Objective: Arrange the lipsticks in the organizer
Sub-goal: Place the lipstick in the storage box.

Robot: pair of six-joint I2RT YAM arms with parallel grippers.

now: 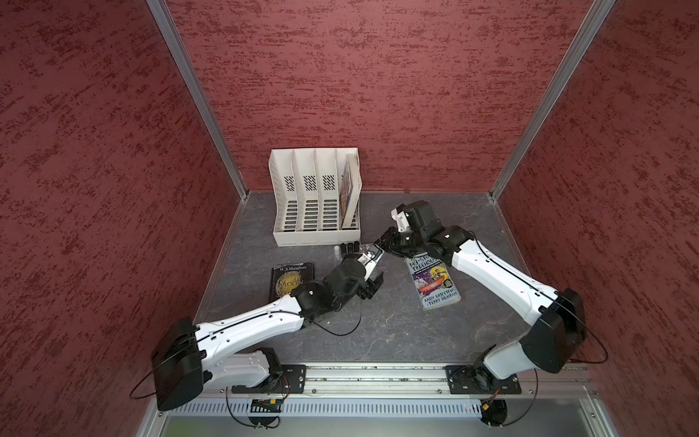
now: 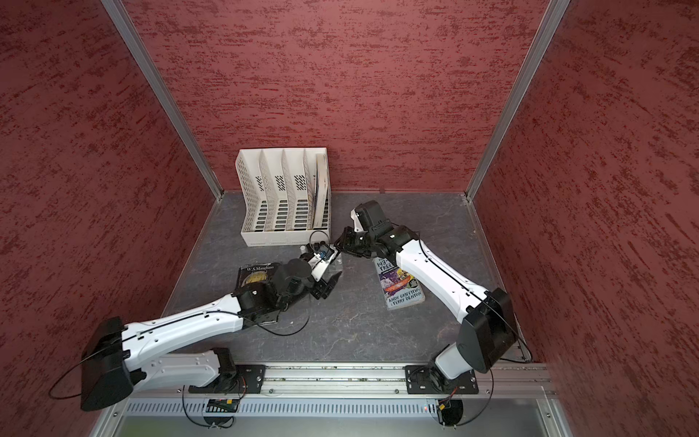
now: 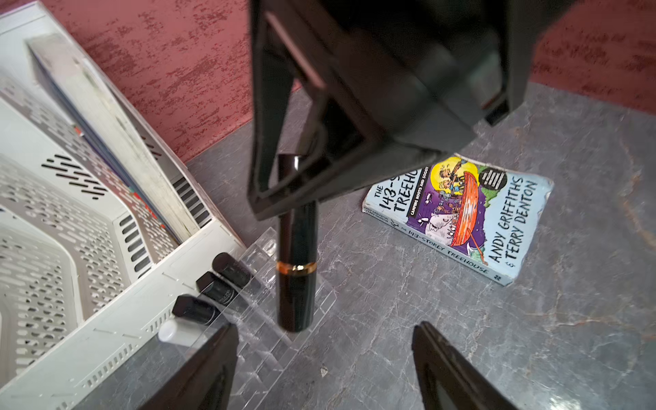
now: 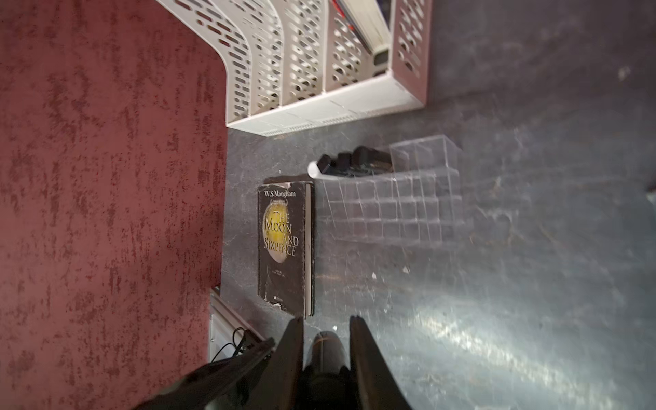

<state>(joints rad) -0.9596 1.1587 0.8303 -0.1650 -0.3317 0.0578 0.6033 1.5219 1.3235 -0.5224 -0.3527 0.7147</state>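
Your right pincer (image 4: 326,340) grips black lipstick (image 3: 296,269) by its top, mid-frame, free end toward organizer (image 4: 408,209) | left pincer (image 3: 326,328) open, apart.

In the left wrist view the upper end of the black lipstick (image 3: 296,291) vanishes inside the right tool (image 4: 326,321), and the left tool (image 3: 326,323) is cut off by the picture's edge, only its fingertips showing. In both top views the left arm (image 1: 257,325) covers part of the dark book (image 1: 289,276) and most of the clear organizer (image 3: 269,348), and the right arm (image 1: 491,272) hides the top of the treehouse book (image 1: 435,283). The right wrist view is only slightly blurred.
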